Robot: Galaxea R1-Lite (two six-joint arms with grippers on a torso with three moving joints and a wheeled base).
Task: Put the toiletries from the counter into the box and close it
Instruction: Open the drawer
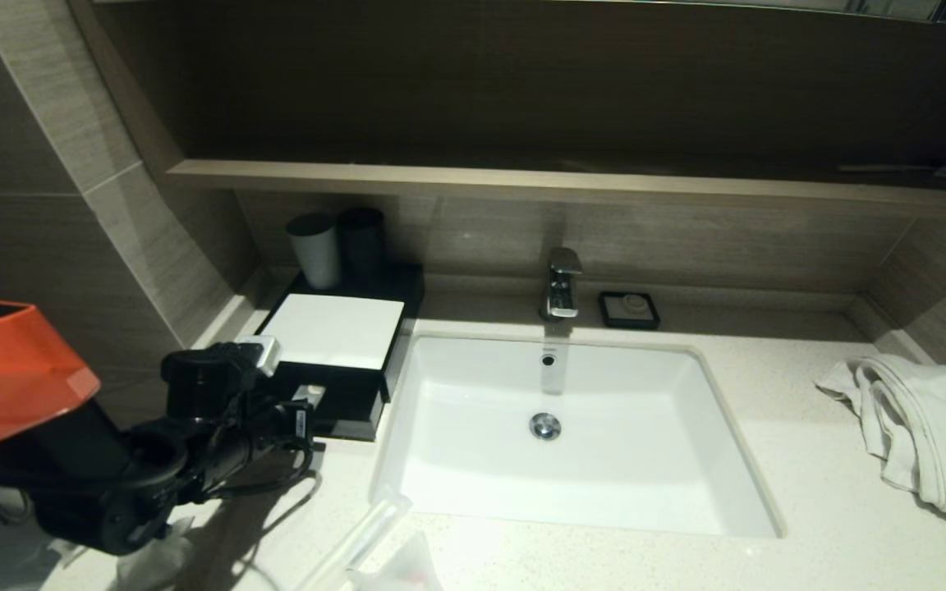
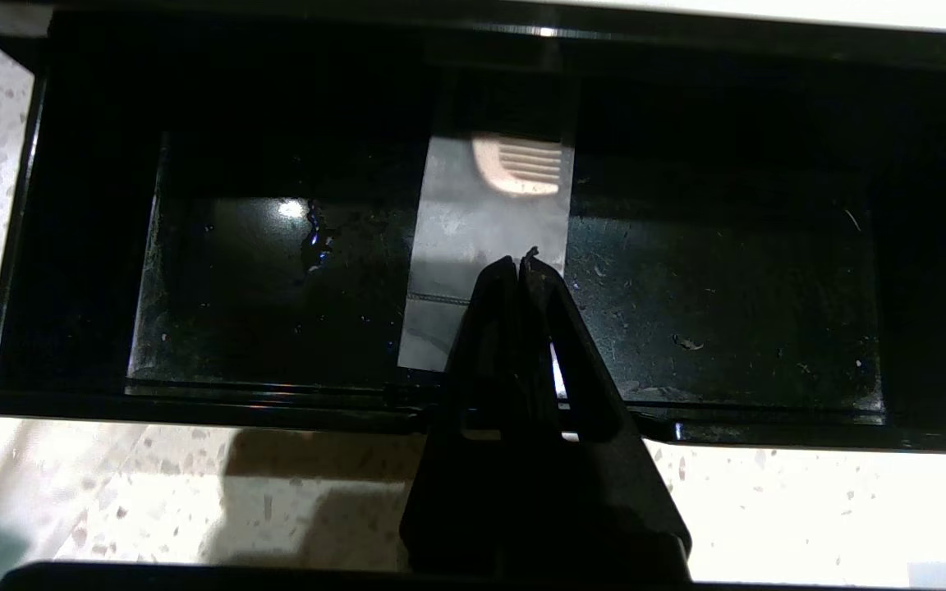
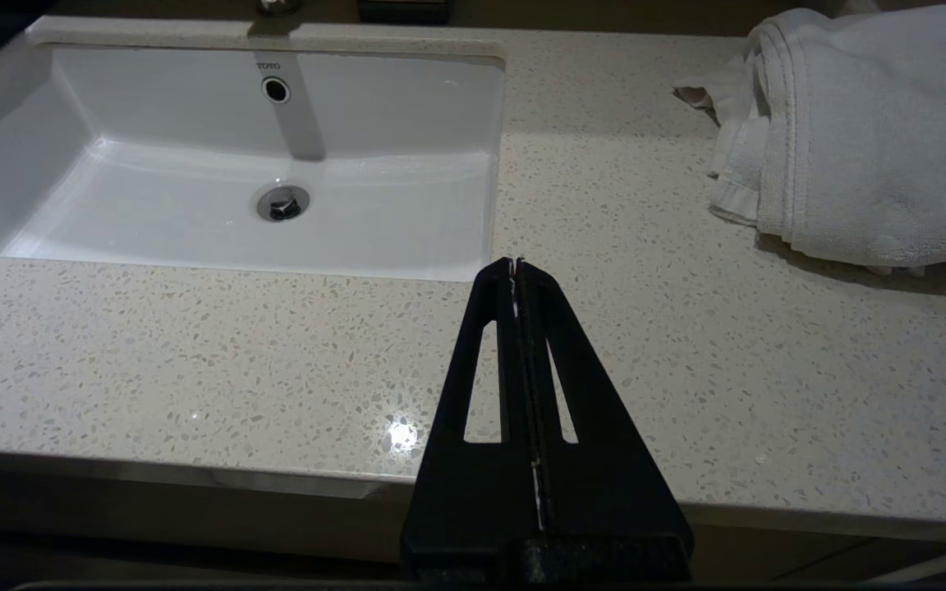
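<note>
Left end effector (image 2: 520, 267): clenched, fingers pressed together, nipping the near end of a clear-wrapped comb packet (image 2: 489, 238) over the open drawer (image 2: 218, 271).
Comb packet: lying lengthwise in the middle of the drawer, tan comb teeth showing at its far end.
Drawer: pulled out from the front of the box (image 1: 333, 328), glossy black floor.
Box: at the back left of the counter (image 1: 810, 460), left of the sink (image 1: 571, 427), white panel on top, two cups (image 1: 337, 246) behind.
Remaining toiletries (image 1: 374, 542): clear wrapped sticks and packets on the counter's front edge, left of the sink.
Right end effector (image 3: 516, 267): clenched on nothing, parked over the counter's front, near the sink corner.
Towel (image 1: 925, 427): heaped at the right.
</note>
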